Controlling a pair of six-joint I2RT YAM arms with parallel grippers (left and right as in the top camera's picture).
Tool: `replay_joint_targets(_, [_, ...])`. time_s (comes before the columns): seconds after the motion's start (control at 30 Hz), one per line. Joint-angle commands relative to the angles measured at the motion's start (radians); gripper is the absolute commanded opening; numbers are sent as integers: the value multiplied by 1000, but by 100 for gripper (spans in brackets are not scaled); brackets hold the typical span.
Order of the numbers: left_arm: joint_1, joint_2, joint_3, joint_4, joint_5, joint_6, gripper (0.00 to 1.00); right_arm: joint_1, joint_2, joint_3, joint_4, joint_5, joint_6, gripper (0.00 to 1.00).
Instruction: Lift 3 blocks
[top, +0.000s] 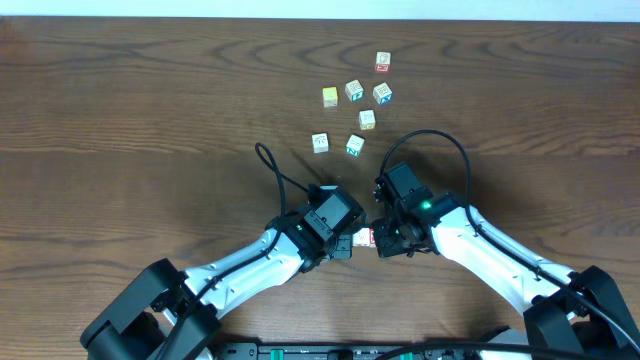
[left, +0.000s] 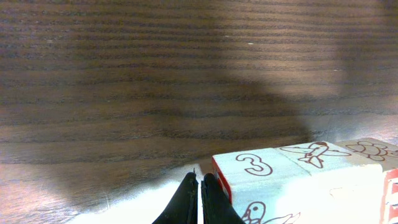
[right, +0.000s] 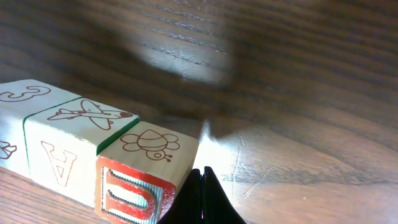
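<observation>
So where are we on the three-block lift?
Done: the three blocks sit end to end in one row. In hand: the left gripper, shut, is at the 3 end and the right gripper, shut, is at the U end, bracketing the row. Left: the lift itself; no view shows a gap above the table.

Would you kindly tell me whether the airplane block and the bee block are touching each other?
Touching. The right wrist view shows the airplane block and the bee block flush side by side in the row, with no gap along their shared edge.
</observation>
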Motion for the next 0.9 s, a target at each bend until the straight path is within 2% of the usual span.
replay_joint_targets(0.0, [-29,-29,77,29,68,-5,7,43,-19,41,22,-143,23,1])
replay_joint_targets(0.37, [-29,-47,78,19,73,-1,7,43,-19,41,26,-145,88,1])
replay_joint_targets(0.87, [-29,-80,78,19,76,2,7,43,-58,41,29,-156,88,1])
